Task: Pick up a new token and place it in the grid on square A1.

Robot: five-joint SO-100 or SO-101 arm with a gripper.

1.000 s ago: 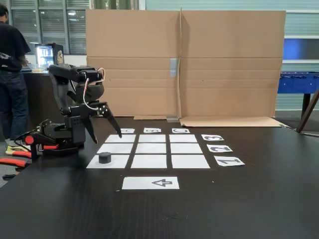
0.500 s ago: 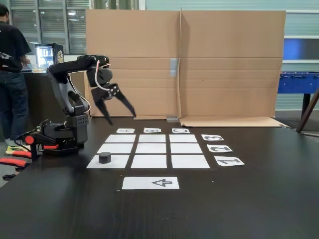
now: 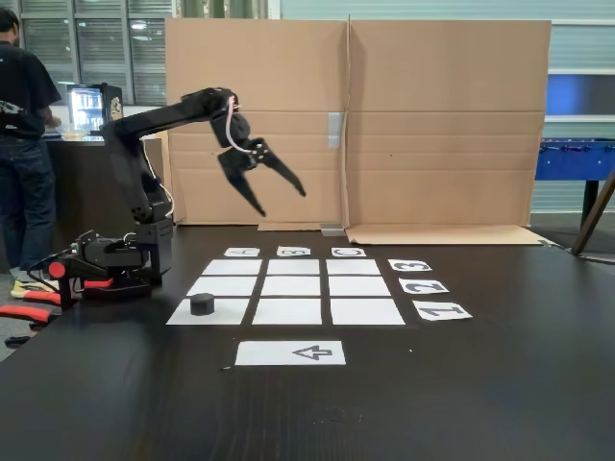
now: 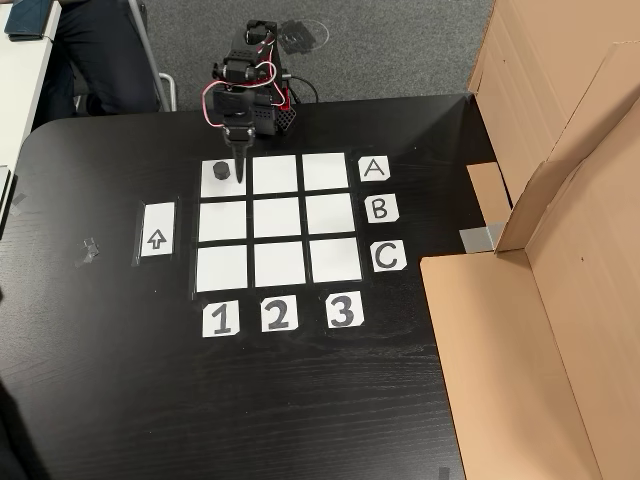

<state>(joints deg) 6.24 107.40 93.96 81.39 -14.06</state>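
Note:
The token [image 3: 202,304] [image 4: 221,172], a small black puck, rests on square A1 [image 3: 226,313] [image 4: 212,189], the corner cell of the grid [image 3: 291,285] [image 4: 279,219] in line with the A and 1 cards. In the fixed view my gripper [image 3: 282,204] hangs high above the grid's far left part, open, with nothing between its fingers and well clear of the token. From above in the other view, the gripper [image 4: 240,166] looks narrow and points along the gap beside the token.
The arm's base [image 3: 115,259] stands off the grid's left side. An arrow-printed sheet [image 3: 290,352] [image 4: 157,229] lies before the grid. A cardboard wall [image 3: 384,125] [image 4: 560,200] closes the back. A person [image 3: 24,144] stands far left.
The arm has risen from low beside the grid's left column, swinging up and to the right. The gripper stayed open and the token stayed on its square.

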